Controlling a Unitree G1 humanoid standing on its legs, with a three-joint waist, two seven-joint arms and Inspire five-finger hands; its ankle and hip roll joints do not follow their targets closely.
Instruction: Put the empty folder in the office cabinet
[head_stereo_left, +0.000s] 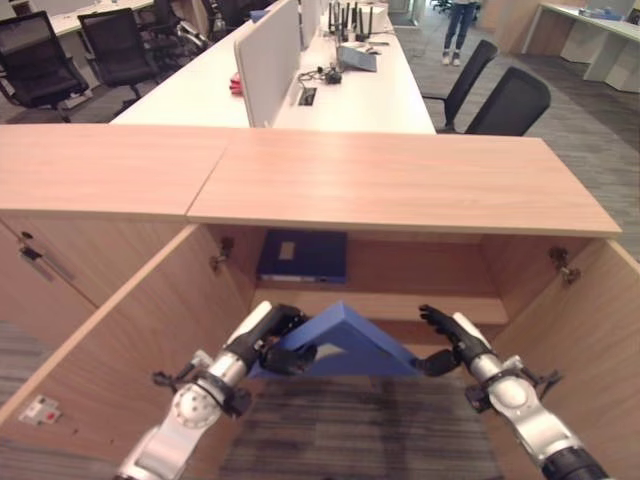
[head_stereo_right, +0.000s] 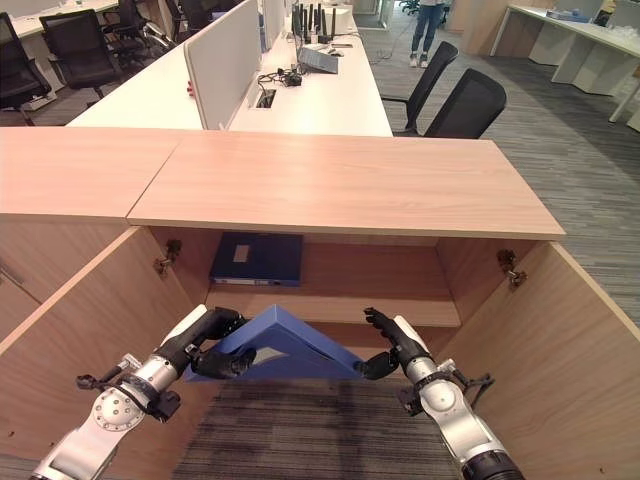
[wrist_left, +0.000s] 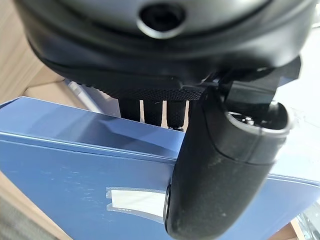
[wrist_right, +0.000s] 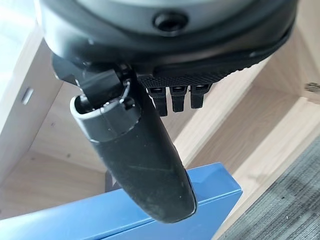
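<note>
We hold the blue folder (head_stereo_left: 345, 345) between our two hands, low in front of the open cabinet (head_stereo_left: 400, 190). Our left hand (head_stereo_left: 270, 340) curls its fingers and thumb round the folder's left end. Our right hand (head_stereo_left: 445, 340) is open, with its thumb at the right corner. A dark blue binder (head_stereo_left: 302, 255) lies flat on the shelf (head_stereo_left: 420, 300) inside.

Left robot hand (head_stereo_left: 268, 340) curled in a grasp; right robot hand (head_stereo_left: 452, 343) open, fingers spread.

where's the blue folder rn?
Blue folder is held between left robot hand and right robot hand, before the open cabinet, below its shelf.
</note>
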